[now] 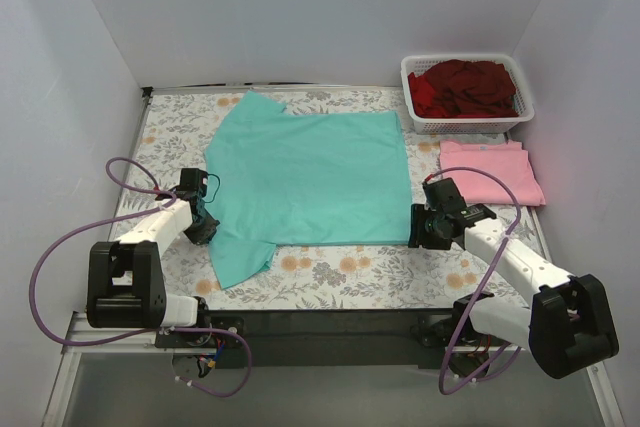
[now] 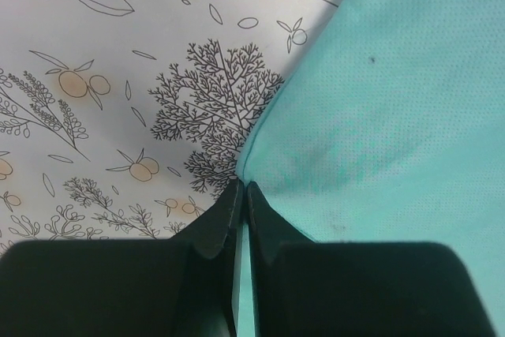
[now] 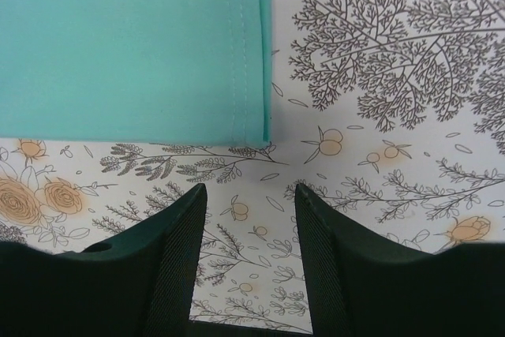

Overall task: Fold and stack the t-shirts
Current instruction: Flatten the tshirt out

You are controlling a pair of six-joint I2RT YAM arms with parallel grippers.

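Your left pincer (image 2: 241, 199) has its two fingers pressed together on the left edge of the teal-green t-shirt (image 1: 310, 172), with a thin sliver of teal cloth showing between them. Your right pincer (image 3: 251, 195) stands open, fingers well apart with nothing between them but printed table; it sits just short of the shirt's near right corner and is not touching it. Teal-green t-shirt: spread flat in the middle of the table (image 1: 350, 272), lying sideways with both short sleeves toward the left and the stitched hem along the right. One sleeve points to the far edge, the other trails toward the near edge beside the left pincer. The cloth is smooth, with a faint darker smudge near the gripped edge. Pink t-shirt (image 1: 490, 172): folded into a flat rectangle at the right side of the table, apart from the teal one, just beyond the right arm. Dark red t-shirts (image 1: 462, 87): heaped loosely in the white lattice basket (image 1: 466, 124) at the far right corner, directly behind the pink one. Table: white cover with a floral and tree print. Purple cable (image 1: 60, 247): loops out to the left of the left arm, off the cloth.
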